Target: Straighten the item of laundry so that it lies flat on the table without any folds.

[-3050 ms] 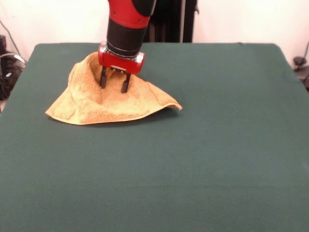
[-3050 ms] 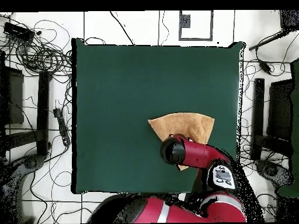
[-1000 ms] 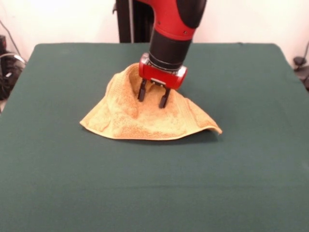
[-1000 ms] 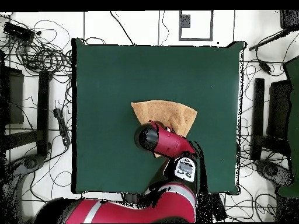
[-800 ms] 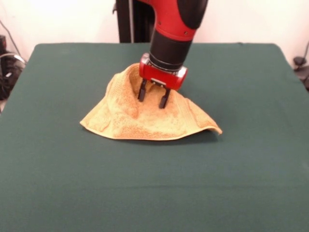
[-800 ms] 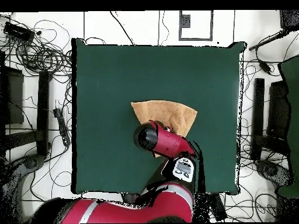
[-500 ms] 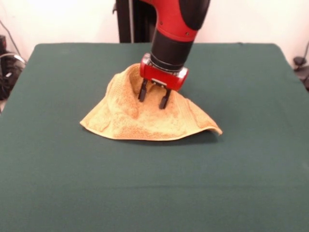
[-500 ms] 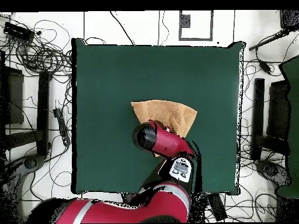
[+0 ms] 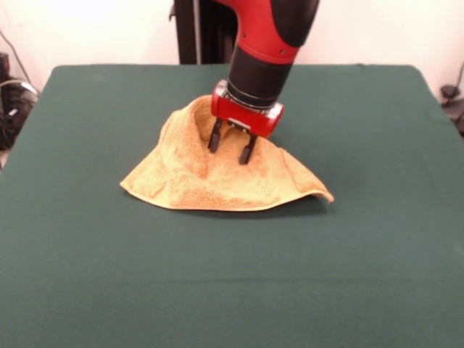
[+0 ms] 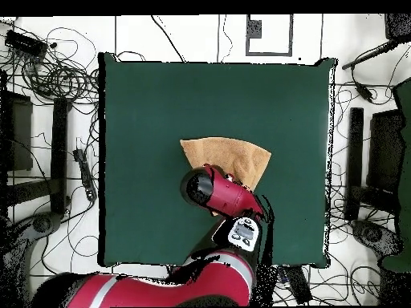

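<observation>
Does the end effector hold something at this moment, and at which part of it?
Nothing is held: the end effector is open, its fingers spread and pressed down on the towel, which lies bunched on the table.

Rough terry towel (image 9: 217,177), matt felt table (image 9: 232,275)

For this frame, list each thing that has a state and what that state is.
towel: bunched and folded, pressed down under the hand, near edges resting on the table, one corner slightly lifted.
hand: open, fingers spread, tips pressed down on the towel.
table: green cloth, towel on it.
</observation>
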Controlling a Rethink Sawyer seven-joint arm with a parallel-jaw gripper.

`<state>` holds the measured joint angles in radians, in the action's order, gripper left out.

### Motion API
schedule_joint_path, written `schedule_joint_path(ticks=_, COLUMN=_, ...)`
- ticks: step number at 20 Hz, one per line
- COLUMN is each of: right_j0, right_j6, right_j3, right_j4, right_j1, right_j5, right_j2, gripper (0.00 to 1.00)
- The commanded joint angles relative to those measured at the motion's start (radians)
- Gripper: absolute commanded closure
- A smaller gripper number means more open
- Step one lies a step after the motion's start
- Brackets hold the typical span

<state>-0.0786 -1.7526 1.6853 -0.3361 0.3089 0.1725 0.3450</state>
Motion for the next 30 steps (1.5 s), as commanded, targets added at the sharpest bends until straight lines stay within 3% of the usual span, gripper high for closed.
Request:
schedule_joint_path(ticks=1, right_j0=-0.055, right_j6=-0.272, right_j3=-0.104, right_j4=-0.111, right_j1=-0.092, right_j5=0.04, right_j2=-0.129, gripper=0.0)
schedule_joint_path(ticks=11, right_j0=-0.079, right_j6=-0.245, right_j3=-0.063, right_j4=-0.104, right_j1=0.016, right_j5=0.226, right_j2=-0.122, gripper=0.0)
schedule_joint_path(ticks=16, right_j0=-0.04, right_j6=-0.211, right_j3=0.056, right_j4=-0.083, right_j1=0.114, right_j5=0.184, right_j2=-0.176, gripper=0.0)
schedule_joint_path(ticks=19, right_j0=-0.048, right_j6=-0.258, right_j3=0.08, right_j4=-0.115, right_j1=0.141, right_j5=0.198, right_j2=-0.18, gripper=0.0)
schedule_joint_path(ticks=25, right_j0=-0.106, right_j6=-0.336, right_j3=0.032, right_j4=-0.164, right_j1=0.117, right_j5=0.237, right_j2=-0.14, gripper=0.0)
schedule_joint_path(ticks=30, right_j0=-0.115, right_j6=-0.304, right_j3=0.026, right_j4=-0.181, right_j1=0.075, right_j5=0.159, right_j2=-0.139, gripper=0.0)
